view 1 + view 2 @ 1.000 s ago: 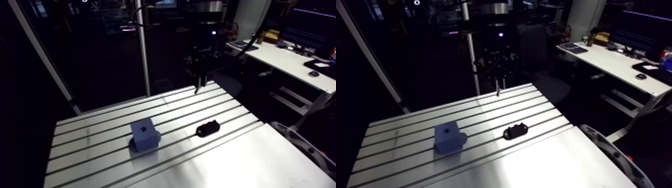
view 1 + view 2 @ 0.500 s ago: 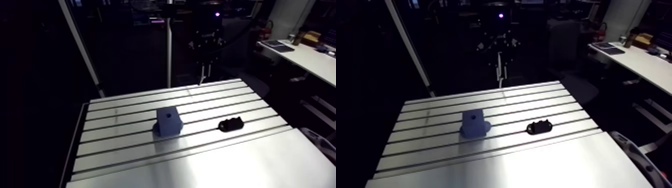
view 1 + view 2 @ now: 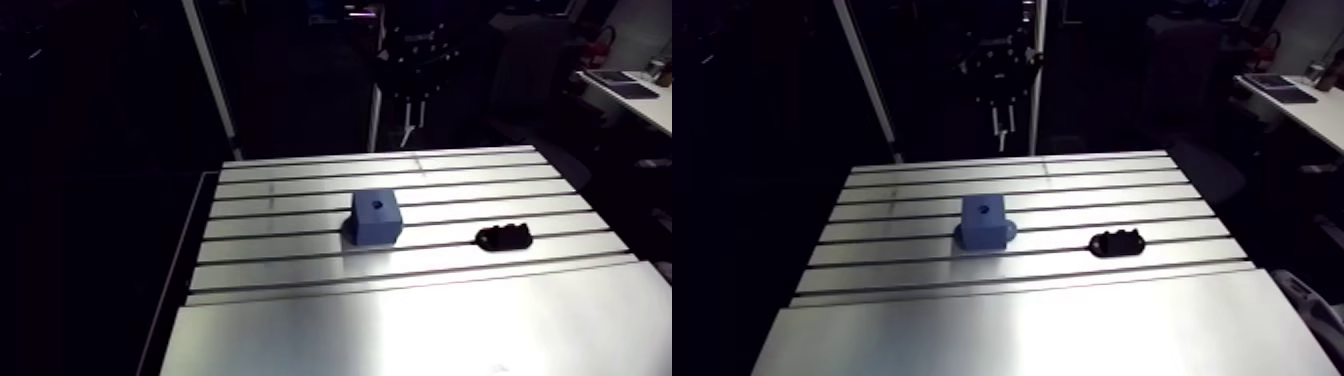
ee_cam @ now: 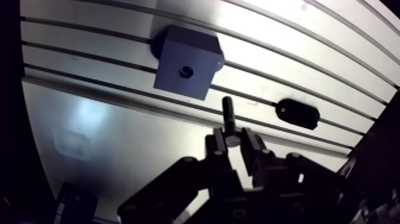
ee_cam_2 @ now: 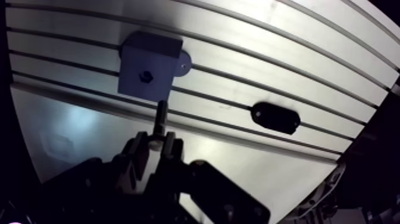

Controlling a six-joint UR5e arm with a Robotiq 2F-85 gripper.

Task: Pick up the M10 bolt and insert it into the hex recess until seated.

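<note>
A dark blue block stands on the slotted table, with a small hex recess in its upper face. In the wrist view my gripper is shut on the head end of a dark M10 bolt. The shank sticks out ahead of the fingers and points toward the block, well short of it. In the arm view the gripper hangs above the table's far edge, behind the block and slightly to its right.
A flat black oblong piece lies on the table to the right of the block, about level with the block's front. A vertical post rises behind the table's far left corner.
The arm view has swung, so the whole picture shifted and the table now looks squarer. The block and the black piece lie where they were. The gripper still hangs near the far edge.
</note>
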